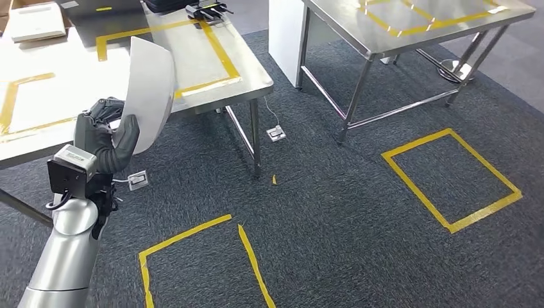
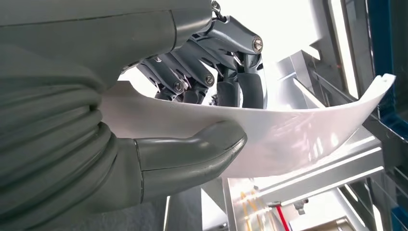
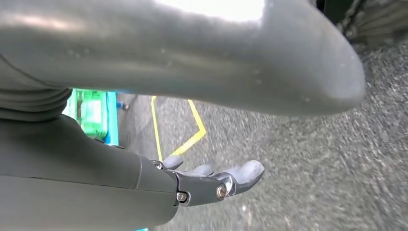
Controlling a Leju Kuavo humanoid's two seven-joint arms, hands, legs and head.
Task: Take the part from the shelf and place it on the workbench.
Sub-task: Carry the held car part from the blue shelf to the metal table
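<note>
A robot's-eye view looks down on grey carpet marked with yellow tape squares, with two steel tables ahead. The left robot hand [image 1: 106,138] is raised beside the nearer worktop [image 1: 212,64] and grips the part [image 1: 151,96], a thin white curved panel standing roughly upright, its upper edge over the worktop's front edge. The part is off the shelf and not yet set down.

Seen from the left wrist, the thick grey thumb [image 2: 192,156] presses one face of the panel [image 2: 288,130] while the darker fingers [image 2: 240,91] close on the opposite face. The hold is near one end, and most of the panel reaches out beyond the hand.

The panel looks light, thin and glossy, probably moulded plastic, so it is likely slippery and may flex a little at its free end. Held at one end, it could swing or pivot in the grip; a hold nearer its middle would steady it, though the present pinch seems enough for so light a piece. Its thin edge could chip if knocked on the steel rim, so laying it flat on the worktop calls for care.

The right robot hand [image 3: 211,180] hangs over the carpet, holding nothing; its fingers seem loosely extended, though the close angle makes this hard to judge.
</note>
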